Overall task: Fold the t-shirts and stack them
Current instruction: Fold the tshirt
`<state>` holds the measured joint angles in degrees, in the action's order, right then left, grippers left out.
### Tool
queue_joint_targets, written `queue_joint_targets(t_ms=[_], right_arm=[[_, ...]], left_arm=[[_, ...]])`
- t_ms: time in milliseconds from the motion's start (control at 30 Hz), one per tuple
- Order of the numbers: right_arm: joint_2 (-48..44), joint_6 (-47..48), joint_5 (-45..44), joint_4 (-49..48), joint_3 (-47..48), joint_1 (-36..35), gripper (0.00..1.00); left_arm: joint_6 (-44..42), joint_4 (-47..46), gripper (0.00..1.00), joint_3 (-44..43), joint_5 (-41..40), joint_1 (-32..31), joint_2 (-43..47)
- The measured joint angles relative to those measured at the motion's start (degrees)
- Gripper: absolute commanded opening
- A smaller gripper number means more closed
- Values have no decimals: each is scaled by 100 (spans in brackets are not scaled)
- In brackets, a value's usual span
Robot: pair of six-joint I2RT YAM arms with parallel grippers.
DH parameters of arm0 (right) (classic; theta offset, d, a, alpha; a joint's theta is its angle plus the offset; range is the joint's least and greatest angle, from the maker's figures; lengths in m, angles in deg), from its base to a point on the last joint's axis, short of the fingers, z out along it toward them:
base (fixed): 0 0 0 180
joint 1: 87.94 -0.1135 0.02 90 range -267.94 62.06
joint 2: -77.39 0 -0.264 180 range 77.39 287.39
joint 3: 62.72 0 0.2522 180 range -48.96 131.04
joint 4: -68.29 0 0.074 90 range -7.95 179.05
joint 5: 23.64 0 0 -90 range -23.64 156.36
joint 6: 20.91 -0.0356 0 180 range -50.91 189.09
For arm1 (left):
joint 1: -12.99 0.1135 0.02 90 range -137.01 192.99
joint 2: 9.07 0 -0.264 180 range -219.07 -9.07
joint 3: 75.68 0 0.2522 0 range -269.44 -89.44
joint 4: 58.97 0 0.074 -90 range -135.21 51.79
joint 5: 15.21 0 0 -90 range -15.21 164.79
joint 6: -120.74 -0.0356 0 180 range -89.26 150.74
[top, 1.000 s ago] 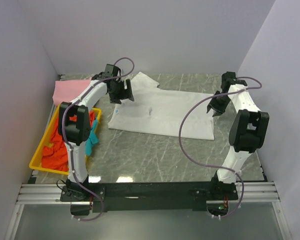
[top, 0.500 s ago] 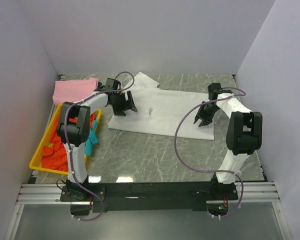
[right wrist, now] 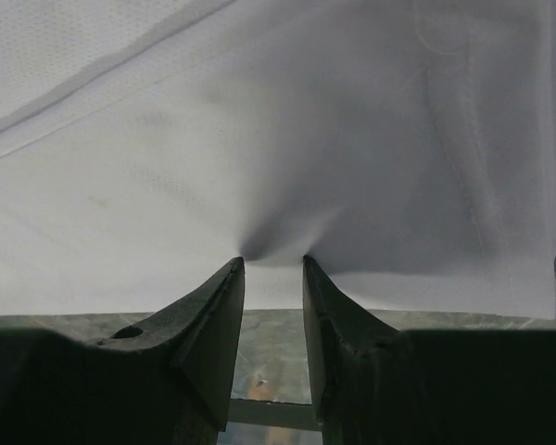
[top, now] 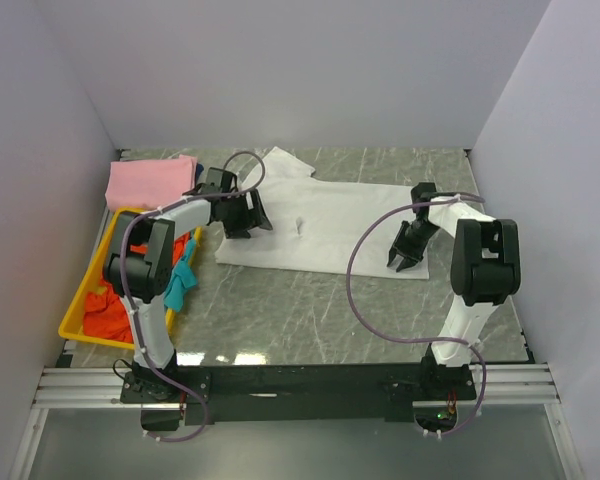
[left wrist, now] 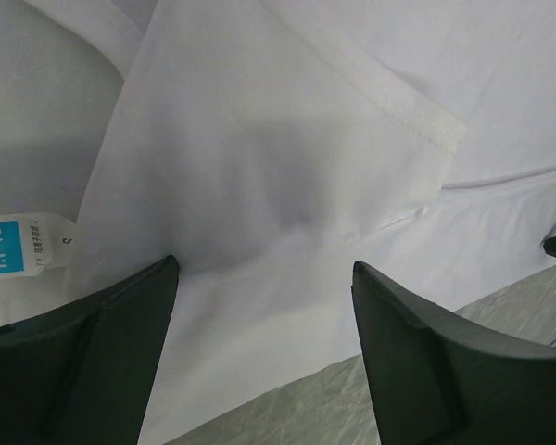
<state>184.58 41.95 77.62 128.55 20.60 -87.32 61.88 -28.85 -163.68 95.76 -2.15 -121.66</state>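
Note:
A white t-shirt (top: 320,225) lies spread flat on the marble table. My left gripper (top: 242,215) hangs over its left near edge with jaws wide open and empty; in the left wrist view (left wrist: 264,278) a blue neck label (left wrist: 5,246) shows at the left. My right gripper (top: 400,255) is at the shirt's right near corner. In the right wrist view (right wrist: 273,264) its jaws stand a narrow gap apart, tips pressed on the white cloth (right wrist: 278,139), which puckers between them. A folded pink t-shirt (top: 150,180) lies at the back left.
A yellow tray (top: 72,312) at the left edge holds a crumpled orange-red shirt (top: 110,310) and a teal shirt (top: 183,280). Walls enclose the table on three sides. Bare marble (top: 320,310) lies in front of the white shirt.
Both grippers have come down and toward the near edge of the white shirt. The right gripper's jaws have narrowed onto the cloth. The shirt's left part has shifted slightly.

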Motion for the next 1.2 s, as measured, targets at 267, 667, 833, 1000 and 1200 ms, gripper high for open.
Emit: queue_joint_targets(t_ms=[267, 667, 833, 1000, 1200], right_arm=[[-98, -48, -103, 7, -225, 0, 39], [-710, -323, -177, 173, -1097, 9, 39], [-981, -424, -221, 302, -1429, 15, 39], [-1178, -455, -260, 496, -1545, 15, 39], [-1237, -319, -262, 981, -824, 13, 39]], left_arm=[[-7, -70, 82, 660, -70, -7, 485], [11, -208, 81, 1707, -245, -380, 1316], [170, -116, 82, 2177, -514, -647, 1777], [350, 280, 82, 2417, -741, -852, 2142], [354, 1019, 83, 2022, -940, -896, 2166]])
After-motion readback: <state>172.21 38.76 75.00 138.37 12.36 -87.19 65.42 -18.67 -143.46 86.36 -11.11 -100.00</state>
